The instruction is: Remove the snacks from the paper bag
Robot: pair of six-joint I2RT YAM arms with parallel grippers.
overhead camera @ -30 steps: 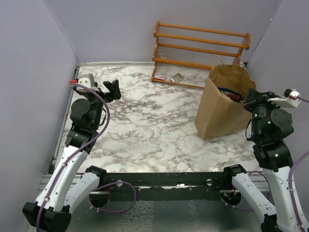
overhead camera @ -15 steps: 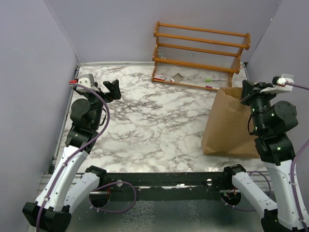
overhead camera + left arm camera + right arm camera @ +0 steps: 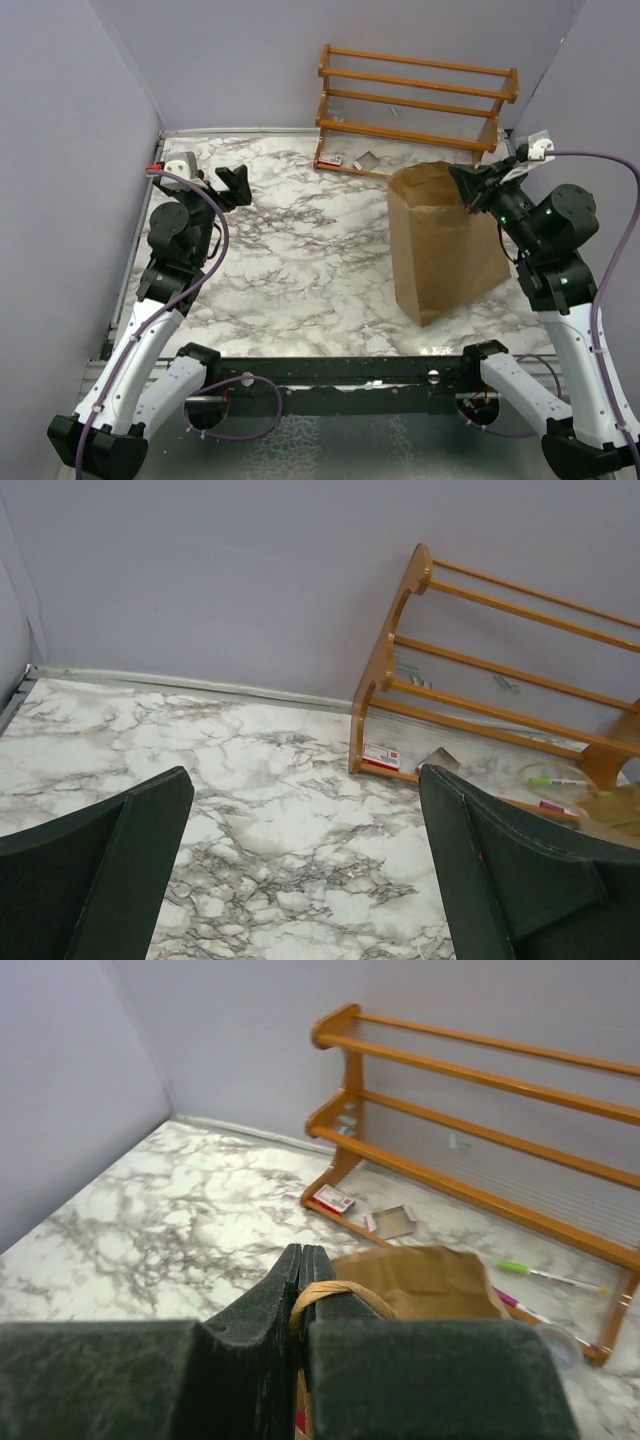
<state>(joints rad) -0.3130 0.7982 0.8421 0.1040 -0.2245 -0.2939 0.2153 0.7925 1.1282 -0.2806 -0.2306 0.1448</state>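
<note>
**Q.** Where is the paper bag, and what holds it?
**A.** The paper bag (image 3: 440, 255) is on the right side of the table (image 3: 300, 260), in front of the wooden rack (image 3: 415, 100). The right jaws are clenched on its string handle (image 3: 335, 1295) at the top edge. The right wrist view shows the loop pinched between them.

**Q.** And the snacks?
**A.** None shows in any view. They are presumably inside the bag, below the grip. The overhead view sees only a little way into the mouth.

**Q.** How does the bag's long axis run?
**A.** From top to base, close to upright, with the top appearing to lean a little toward the middle of the table. Whether the base rests fully on the table cannot be told.

**Q.** Which arm is nearer?
**A.** The right arm (image 3: 560, 260), which is at the bag itself. The left arm (image 3: 170, 250) is at the far left of the table, well apart from the bag. The left jaws are released wide with nothing between them, and they face the rack.

**Q.** On what relation does the coming move turn?
**A.** The contents probably lie directly beneath the pinched handle, along the bag's long axis. The occupied right jaws therefore cannot reach them. Either the bag is tipped so that its mouth faces the open table, or the free left jaws cross over to the mouth. The thin handle may let the bag swing or buckle.
</note>
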